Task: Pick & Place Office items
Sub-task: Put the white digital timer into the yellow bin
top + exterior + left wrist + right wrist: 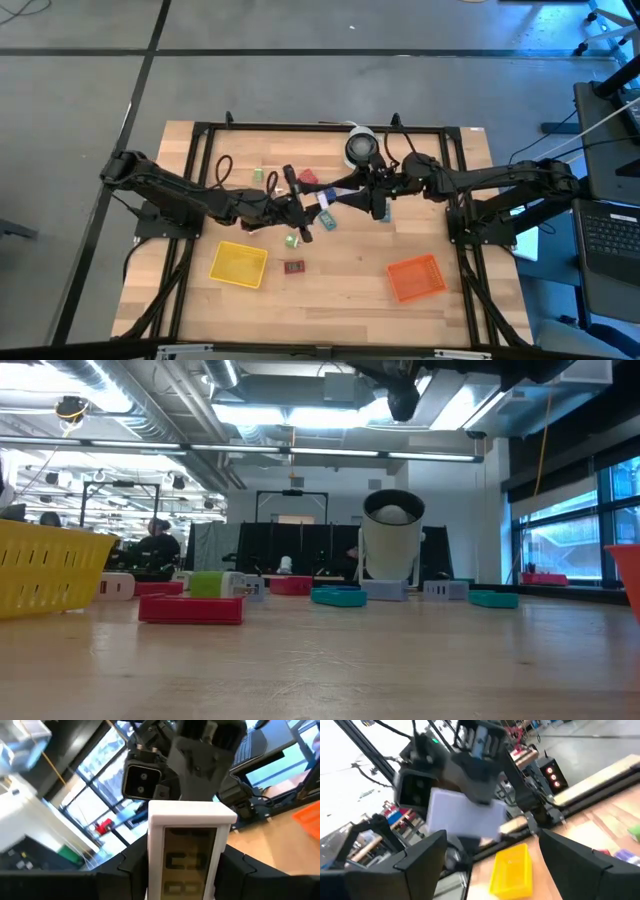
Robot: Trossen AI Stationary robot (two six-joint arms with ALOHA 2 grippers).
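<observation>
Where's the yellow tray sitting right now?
In the high view the yellow tray sits on the table's left front part, below the left arm, with a small red piece just to its right; the orange tray lies far right.

One camera looks straight down on the whole wooden table [340,290]. One sits low at the table top and looks flat across it into the room. Each wrist camera looks very close past its own dark fingers at the other arm. Three views show the square yellow plastic tray [238,263].
</observation>
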